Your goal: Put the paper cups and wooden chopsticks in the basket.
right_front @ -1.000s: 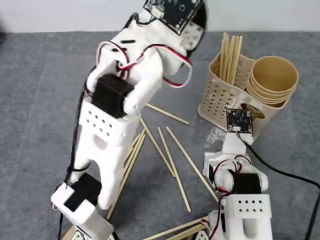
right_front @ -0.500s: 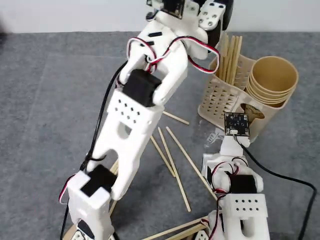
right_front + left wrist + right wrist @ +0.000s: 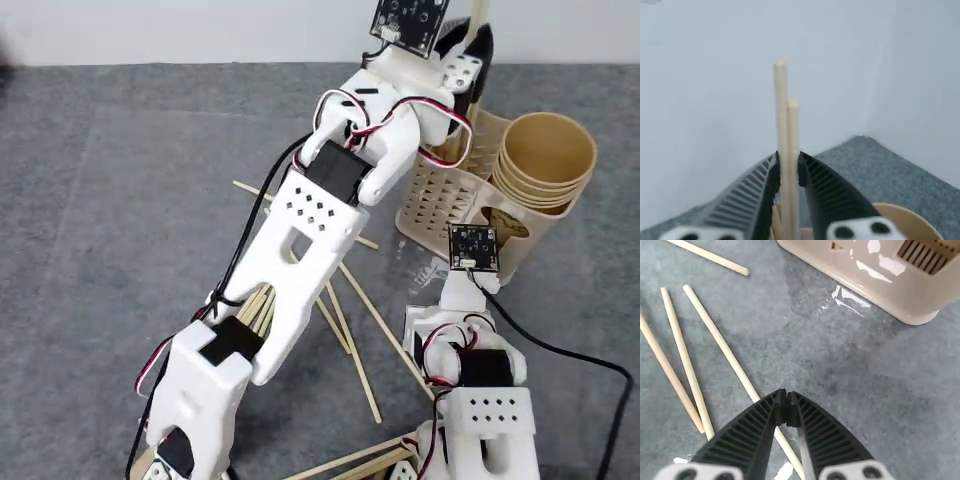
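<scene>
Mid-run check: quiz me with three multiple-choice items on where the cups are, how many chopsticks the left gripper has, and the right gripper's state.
1. The paper cups are: A lying on the table; B stacked in the basket; C in a gripper.
2. The left gripper holds how many chopsticks: A none; B five; C two.
3. The right gripper is: A shut; B wide open; C shut on a cup.
B, cups nest inside the basket; C, two sticks stand in its grip; A, its jaws meet.
</scene>
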